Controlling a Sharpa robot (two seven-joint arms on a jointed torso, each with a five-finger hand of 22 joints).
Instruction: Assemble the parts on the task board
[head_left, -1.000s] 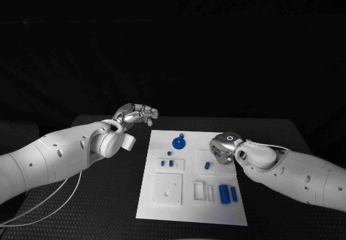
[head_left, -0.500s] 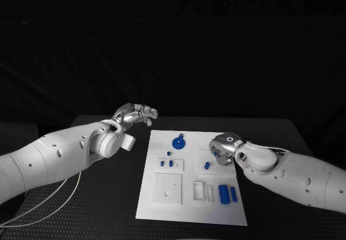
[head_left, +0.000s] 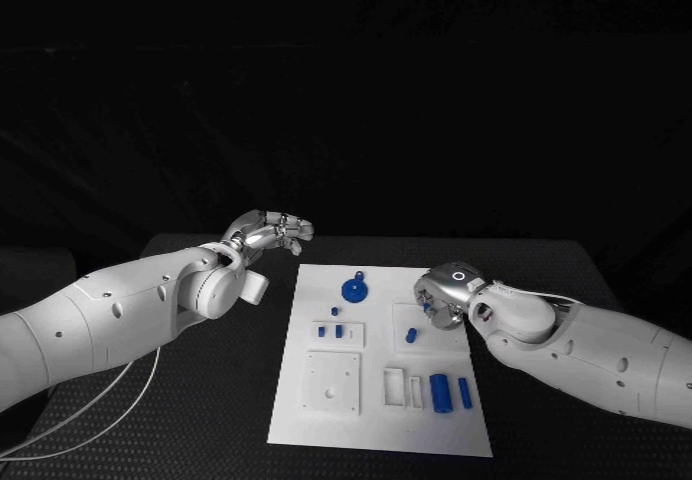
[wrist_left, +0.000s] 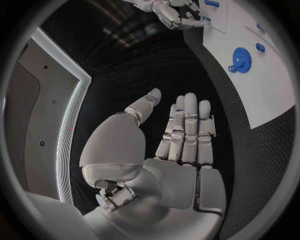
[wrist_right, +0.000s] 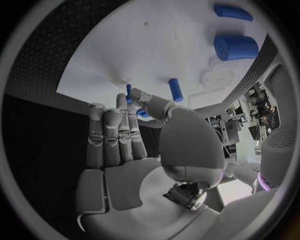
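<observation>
The white task board (head_left: 325, 415) lies in the middle of the table. On it are a blue gear (head_left: 355, 289), small blue pegs (head_left: 339, 329), one short blue peg (head_left: 411, 336) and two blue cylinders (head_left: 441, 392) side by side. My right hand (head_left: 440, 297) hovers over the board's right edge, just beside the short peg. In the right wrist view its fingers (wrist_right: 115, 135) and thumb pinch a small blue peg, with the short peg (wrist_right: 175, 90) beyond the thumb. My left hand (head_left: 271, 232) is raised off the board's far left corner, its fingers (wrist_left: 187, 130) straight and empty.
The black table (head_left: 216, 400) surrounds the board on all sides. A white cable (head_left: 87, 415) trails under my left arm at the near left. The thick cylinder (wrist_right: 235, 47) and the slim one (wrist_right: 233, 12) lie further along the board from my right hand.
The whole picture has shifted slightly, so the camera moved. My right hand has moved slightly relative to the board, and no part lying on it has changed place.
</observation>
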